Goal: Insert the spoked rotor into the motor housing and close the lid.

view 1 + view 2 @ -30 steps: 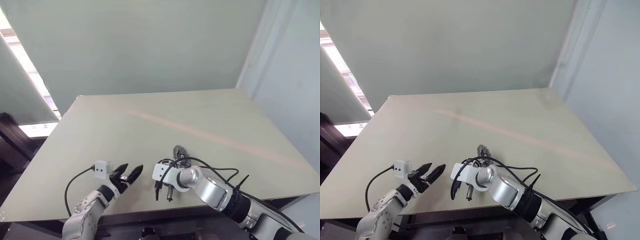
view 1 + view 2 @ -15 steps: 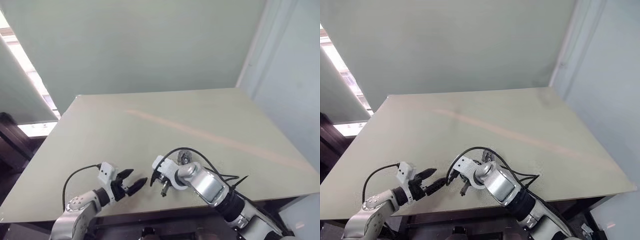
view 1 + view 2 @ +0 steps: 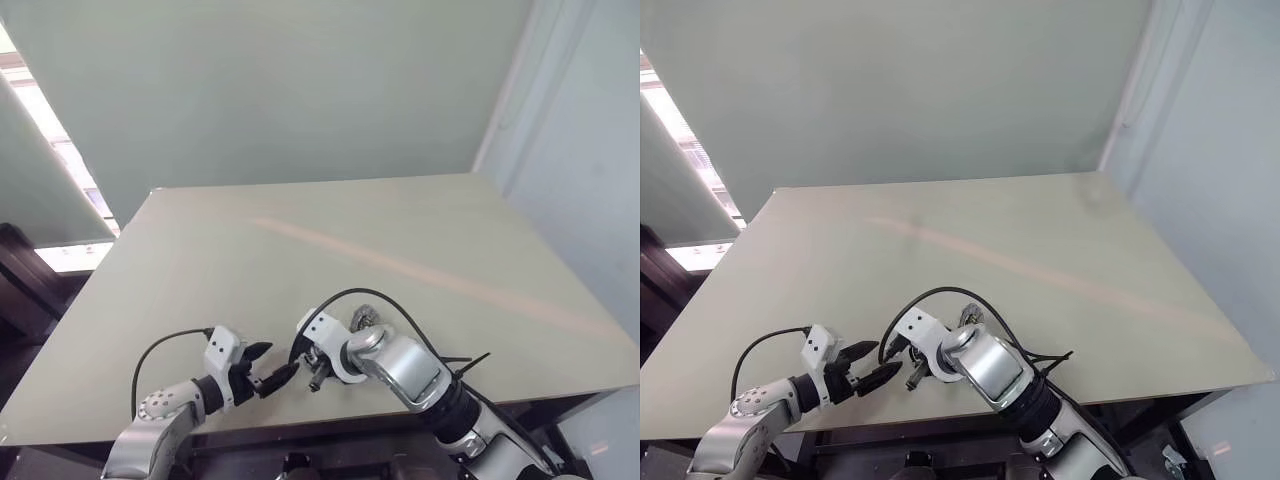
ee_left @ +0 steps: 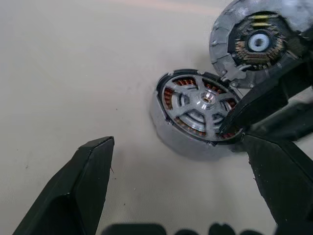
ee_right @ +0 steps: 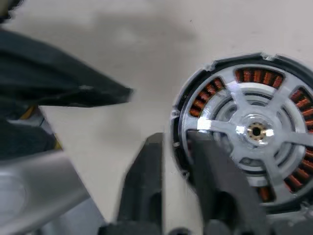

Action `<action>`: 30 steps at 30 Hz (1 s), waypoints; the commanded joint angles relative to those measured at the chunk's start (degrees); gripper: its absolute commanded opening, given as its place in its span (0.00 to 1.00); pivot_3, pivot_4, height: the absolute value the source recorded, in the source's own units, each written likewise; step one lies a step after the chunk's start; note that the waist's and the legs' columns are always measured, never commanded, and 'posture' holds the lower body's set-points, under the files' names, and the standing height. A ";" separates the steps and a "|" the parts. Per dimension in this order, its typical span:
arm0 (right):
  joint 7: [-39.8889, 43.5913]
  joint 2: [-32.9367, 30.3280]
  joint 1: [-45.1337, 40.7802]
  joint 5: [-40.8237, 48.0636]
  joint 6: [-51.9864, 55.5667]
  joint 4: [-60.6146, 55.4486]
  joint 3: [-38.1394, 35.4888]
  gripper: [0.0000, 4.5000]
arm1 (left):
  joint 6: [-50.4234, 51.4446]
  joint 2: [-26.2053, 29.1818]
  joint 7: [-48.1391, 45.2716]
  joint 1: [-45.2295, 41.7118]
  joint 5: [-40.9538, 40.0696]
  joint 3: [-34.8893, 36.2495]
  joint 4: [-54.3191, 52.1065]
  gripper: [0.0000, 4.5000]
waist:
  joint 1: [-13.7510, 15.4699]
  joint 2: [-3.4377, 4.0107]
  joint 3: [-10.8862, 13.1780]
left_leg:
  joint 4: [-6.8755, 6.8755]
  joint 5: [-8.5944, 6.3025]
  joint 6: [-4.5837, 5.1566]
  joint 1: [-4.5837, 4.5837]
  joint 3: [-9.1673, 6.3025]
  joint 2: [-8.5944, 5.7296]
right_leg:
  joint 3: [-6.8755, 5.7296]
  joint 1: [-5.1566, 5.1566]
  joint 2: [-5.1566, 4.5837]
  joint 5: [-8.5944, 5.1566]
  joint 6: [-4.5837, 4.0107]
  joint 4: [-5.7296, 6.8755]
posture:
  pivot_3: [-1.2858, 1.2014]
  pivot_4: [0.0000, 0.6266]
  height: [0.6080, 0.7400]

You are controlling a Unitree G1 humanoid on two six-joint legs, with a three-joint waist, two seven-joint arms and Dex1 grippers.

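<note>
Two claws meet over the near edge of a pale counter, with most of its surface behind them and out to the far and side edges bare. On the left, the left claw points toward the middle with its two black fingers spread wide, holding nothing; a white block and a looping black cable sit on its wrist. From the left wrist view there is bare counter between and beyond those fingers up to the motor housing.

Just right of the left claw, the housing rests on the counter, close to the near edge. The spoked rotor sits inside it, its silver spokes and hub lying over the ring of copper windings. The lid stands tilted up, open, at the far rim of the housing, its inner face showing a pale hub.

The right claw points down and leftward at the housing's near side. Its fingers are slightly parted across the housing's rim, one tip lying over the windings inside and the other outside the wall; I cannot tell whether they press on it. The right arm and its black cable arch above the housing in the head views, hiding much of it.
</note>
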 commanded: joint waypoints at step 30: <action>-2.96 -31.71 -1.55 -7.34 -15.42 -9.26 -12.36 1.00 | -0.58 -4.05 2.88 -0.23 -3.93 4.15 -2.07 0.00 | -0.01 0.00 -0.03 | 0.19 0.01 0.05 -0.19 0.11 -0.08 | 0.04 0.00 -0.07 0.04 -0.05 -0.01 | 0.52 0.00 1.00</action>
